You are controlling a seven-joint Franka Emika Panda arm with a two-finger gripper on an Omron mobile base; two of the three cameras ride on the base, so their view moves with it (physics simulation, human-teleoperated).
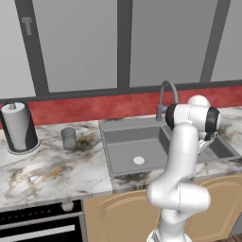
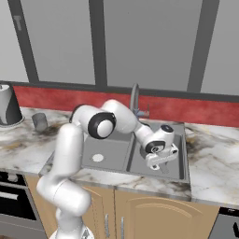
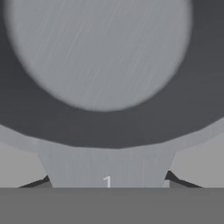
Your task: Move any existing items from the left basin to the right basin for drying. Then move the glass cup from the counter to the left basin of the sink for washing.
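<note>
tool [image 2: 161, 164] low in the right basin [image 2: 179, 154], just right of the sink's divider, saucepan [image 3: 98, 57] right under it. grip state, cannot tell. set the pan flat before letting go.

We are looking at a brushed grey saucepan [image 3: 100, 57], its floor paler than its dark inner wall, with a grey handle [image 3: 107, 168] bearing a small white mark just above the fingers. Around them we are seeing a grey sink [image 2: 154, 173] with a round white drain [image 2: 97, 158] in its left basin. Left of the sink, the surface [image 1: 42, 172] is showing white marble with brown and grey veins. A translucent grey cup [image 1: 69, 138] is standing before a red backsplash [image 1: 94, 108].
</note>
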